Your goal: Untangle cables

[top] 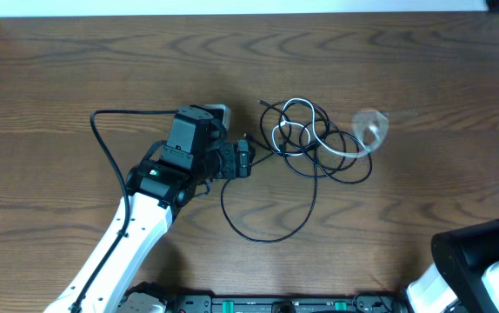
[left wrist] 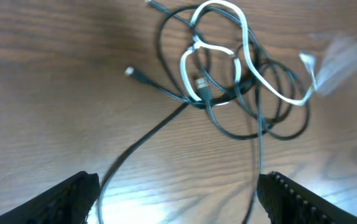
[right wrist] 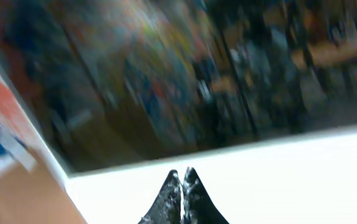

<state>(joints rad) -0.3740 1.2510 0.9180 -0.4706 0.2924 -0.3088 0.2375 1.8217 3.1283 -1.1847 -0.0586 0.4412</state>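
Cables (top: 317, 146) | lay knotted at middle of counter (top: 49, 69) | left tool (top: 242, 162) stood wide beside them, empty | right tool (right wrist: 183, 186) pinched closed, well away | step: approach | next called for pinching one strand.

Left arm (top: 136, 226) comes in from the bottom-left edge and reaches up and across toward the middle of the worktop (top: 58, 69). It's got a white forearm and a black wrist block with a little green light on it. Left gripper (top: 242, 161) points to the right, and in the wrist view its fingers (left wrist: 73, 196) are spread way apart, one at each bottom corner. Right arm (top: 480, 261) sits in the bottom-right corner, only partly in frame. Right gripper (right wrist: 183, 193) has its fingers pressed tight together, and that wrist view is pretty blurry.
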